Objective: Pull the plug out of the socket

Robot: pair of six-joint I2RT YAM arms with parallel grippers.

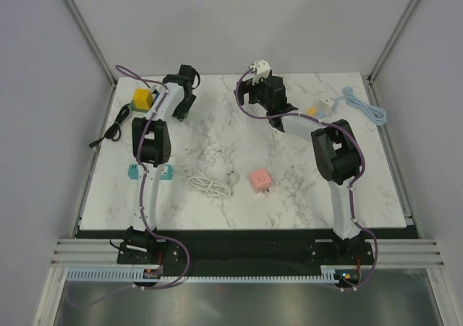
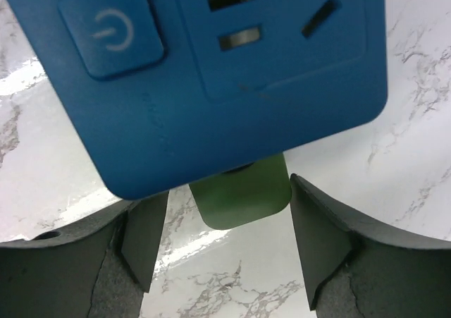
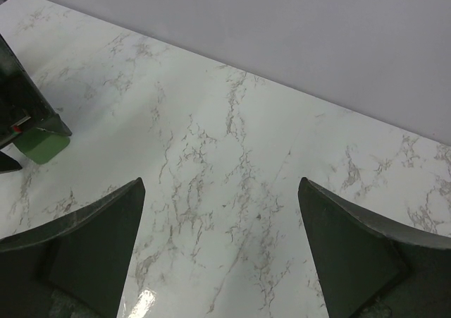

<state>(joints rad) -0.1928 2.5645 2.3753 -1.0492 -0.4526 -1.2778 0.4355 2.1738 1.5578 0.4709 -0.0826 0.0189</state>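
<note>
The green rounded plastic socket strip sticks out from under the 6 o'clock edge of the square blue plastic plug. The plug appears to sit on top of the strip, toward the white marble surface's 11 o'clock corner in the overhead view. The left end effector [image 2: 227,216] is spread, with a finger at 3 and at 9 o'clock of the strip, neither touching it.

The likeliest trouble is that nothing pins the strip, so a pull on the plug would probably drag the strip along rather than part the two. The right end effector [image 3: 220,191], also spread, hangs over bare surface and holds nothing. Only a short, smooth stub of the strip shows, so closing fingers may slip off it or catch the plug's edge.
</note>
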